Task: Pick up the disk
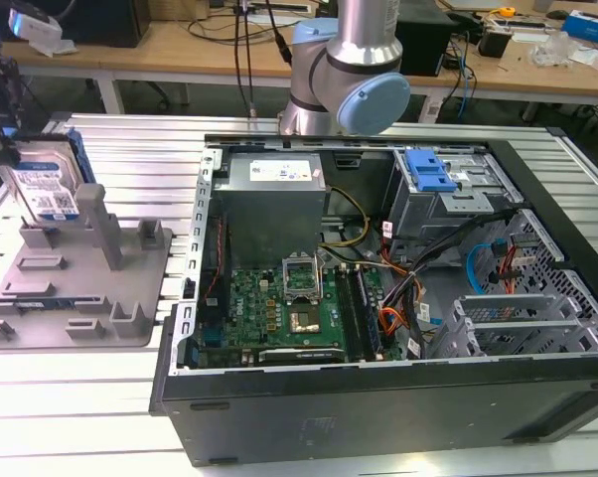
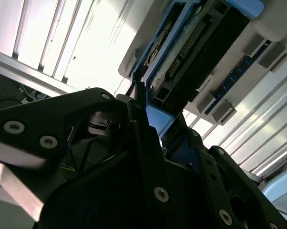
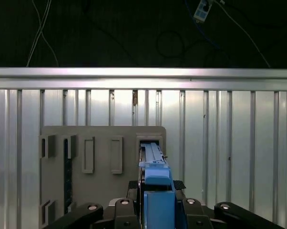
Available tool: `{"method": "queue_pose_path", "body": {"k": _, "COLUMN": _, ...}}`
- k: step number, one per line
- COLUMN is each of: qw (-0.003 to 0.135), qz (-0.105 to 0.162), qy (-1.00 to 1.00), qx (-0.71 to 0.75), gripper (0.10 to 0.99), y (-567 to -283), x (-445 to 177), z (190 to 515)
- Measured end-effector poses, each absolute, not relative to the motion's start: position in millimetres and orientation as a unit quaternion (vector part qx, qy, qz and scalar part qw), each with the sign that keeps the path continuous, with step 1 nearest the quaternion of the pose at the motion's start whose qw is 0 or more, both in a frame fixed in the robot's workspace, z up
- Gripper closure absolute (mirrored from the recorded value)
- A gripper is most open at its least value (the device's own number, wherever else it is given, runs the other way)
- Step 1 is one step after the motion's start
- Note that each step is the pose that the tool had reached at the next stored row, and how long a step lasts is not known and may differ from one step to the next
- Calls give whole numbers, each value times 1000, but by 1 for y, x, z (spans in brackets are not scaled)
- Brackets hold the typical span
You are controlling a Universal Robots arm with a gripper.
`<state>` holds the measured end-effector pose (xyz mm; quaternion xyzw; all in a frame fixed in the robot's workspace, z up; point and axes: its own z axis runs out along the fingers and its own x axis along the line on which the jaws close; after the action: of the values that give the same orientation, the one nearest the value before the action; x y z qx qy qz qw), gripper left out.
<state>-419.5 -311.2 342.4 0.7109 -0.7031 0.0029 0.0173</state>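
The disk (image 1: 43,184) stands upright on edge at the exterior view's far left, its white-and-blue label facing the camera and a blue rail along its side. Its lower edge sits at the back slot of the grey fixture (image 1: 130,258); whether it still rests in the slot I cannot tell. My gripper (image 1: 3,139) comes down from above and is shut on the disk's upper part. In the first wrist view the disk (image 3: 153,157) shows edge-on between my fingers, gripper (image 3: 157,191), over the fixture (image 3: 103,138). The second wrist view shows the disk (image 2: 196,43) and its connector side past my gripper (image 2: 155,124).
An open computer case (image 1: 378,397) takes up the middle and the exterior view's right, with a grey power supply (image 1: 274,179) and a green motherboard (image 1: 289,308) inside. The arm's base (image 1: 349,70) rises behind it. Everything stands on a ribbed aluminium table (image 1: 80,397).
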Motion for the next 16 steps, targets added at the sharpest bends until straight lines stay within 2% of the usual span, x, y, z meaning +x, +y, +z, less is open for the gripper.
{"method": "queue_pose_path", "body": {"k": 13, "qw": 17, "qz": 3, "qy": -703, "qx": 711, "gripper": 722, "y": -311, "x": -420, "z": 420}}
{"method": "queue_pose_path", "body": {"k": 16, "qw": 17, "qz": 3, "qy": -703, "qx": 711, "gripper": 722, "y": -311, "x": -420, "z": 447}}
